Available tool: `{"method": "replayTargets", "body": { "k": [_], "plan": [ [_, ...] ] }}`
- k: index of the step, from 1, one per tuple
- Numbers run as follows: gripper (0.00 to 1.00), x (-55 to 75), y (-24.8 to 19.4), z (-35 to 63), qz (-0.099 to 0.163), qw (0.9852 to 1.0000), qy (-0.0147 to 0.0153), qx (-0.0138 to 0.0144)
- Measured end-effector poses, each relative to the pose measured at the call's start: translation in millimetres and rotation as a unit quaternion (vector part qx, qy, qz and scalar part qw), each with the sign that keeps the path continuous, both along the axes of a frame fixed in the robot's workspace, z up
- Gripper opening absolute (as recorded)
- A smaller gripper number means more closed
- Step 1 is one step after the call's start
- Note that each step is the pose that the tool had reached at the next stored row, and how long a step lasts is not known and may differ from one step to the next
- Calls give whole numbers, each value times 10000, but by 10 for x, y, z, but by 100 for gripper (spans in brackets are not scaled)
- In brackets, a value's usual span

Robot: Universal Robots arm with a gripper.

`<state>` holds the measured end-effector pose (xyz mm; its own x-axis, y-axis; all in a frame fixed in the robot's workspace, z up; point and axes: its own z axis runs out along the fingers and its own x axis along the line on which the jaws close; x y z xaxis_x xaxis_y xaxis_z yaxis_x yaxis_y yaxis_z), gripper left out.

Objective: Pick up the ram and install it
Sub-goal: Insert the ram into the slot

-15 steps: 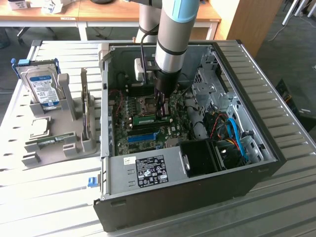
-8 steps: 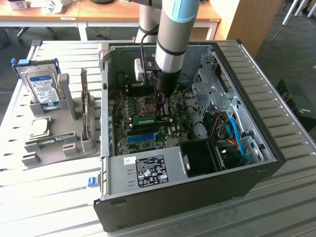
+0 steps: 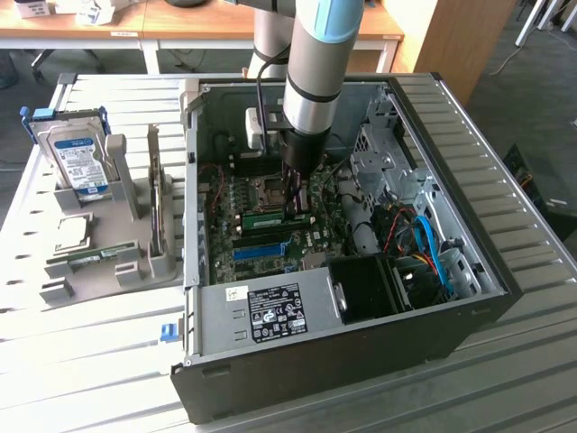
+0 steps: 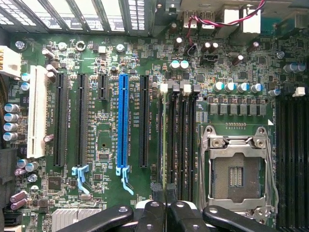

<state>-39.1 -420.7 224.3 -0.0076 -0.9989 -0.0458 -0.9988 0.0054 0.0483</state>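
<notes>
Inside the open black PC case (image 3: 361, 356), tool (image 4: 166, 207) nearly closed, pinching the long thin green ram stick (image 4: 166, 145) edge-on over the black memory slots (image 4: 186, 145); any skew or closed white latches (image 4: 164, 88) risks jamming or slipping.

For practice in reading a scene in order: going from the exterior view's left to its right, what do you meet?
The hard drive → upright card → fingers shut on the ram → black fan housing → blue cables.
</notes>
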Motion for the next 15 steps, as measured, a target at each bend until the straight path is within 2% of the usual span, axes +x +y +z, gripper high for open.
{"method": "replayTargets", "body": {
  "k": [13, 14, 15],
  "plan": [
    [13, 0, 0, -5, 0, 10000, -1, 1],
    [18, 0, 0, -5, 0, 10000, -1, 1],
    [18, 0, 0, -5, 0, 10000, -1, 1]
  ]
}}
